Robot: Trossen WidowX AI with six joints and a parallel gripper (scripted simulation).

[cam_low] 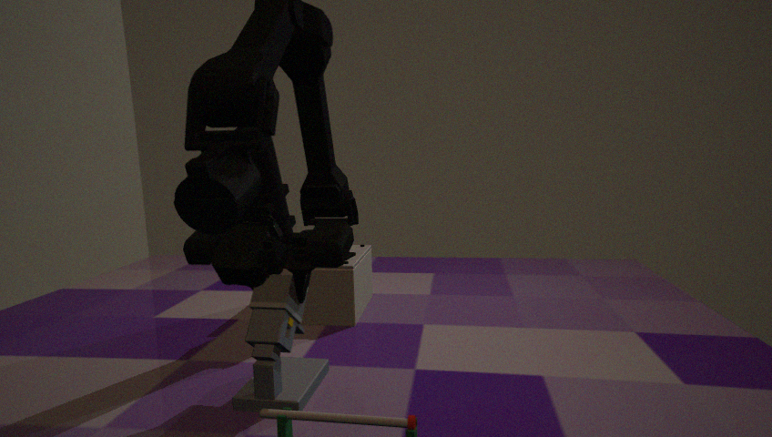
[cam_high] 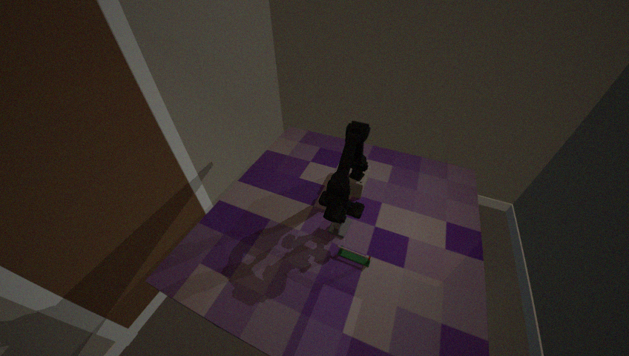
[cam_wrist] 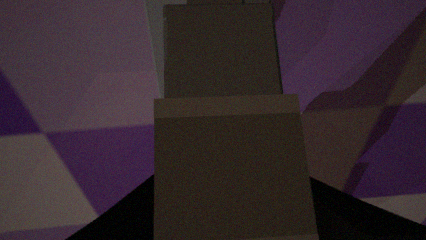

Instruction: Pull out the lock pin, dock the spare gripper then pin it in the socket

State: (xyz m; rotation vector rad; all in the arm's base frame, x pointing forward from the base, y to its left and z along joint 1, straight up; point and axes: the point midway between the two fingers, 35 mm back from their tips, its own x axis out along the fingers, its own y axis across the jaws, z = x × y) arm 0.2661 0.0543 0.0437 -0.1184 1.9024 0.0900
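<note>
My gripper (cam_low: 277, 288) (cam_wrist: 220, 174) is shut on the spare gripper, a grey-brown block (cam_low: 270, 292) (cam_wrist: 232, 175). The block sits directly over the tilted socket (cam_low: 265, 326) (cam_wrist: 222, 50) with no visible gap. Its narrow spigot is out of sight, apparently inside the socket; how deep it sits cannot be told. The socket stands on a post above a grey base plate (cam_low: 311, 373) and has a small yellow mark on its side. The lock pin (cam_low: 346, 418), a pale rod with a red head, lies across a green holder (cam_low: 285, 424) (cam_high: 353, 256), apart from the socket.
The arm's pale base box (cam_low: 330, 298) (cam_high: 355, 189) stands behind the mount. The green holder is close in front of the mount's plate. The checkered purple table top (cam_high: 397, 282) (cam_low: 476, 401) extends around them, with walls beyond it.
</note>
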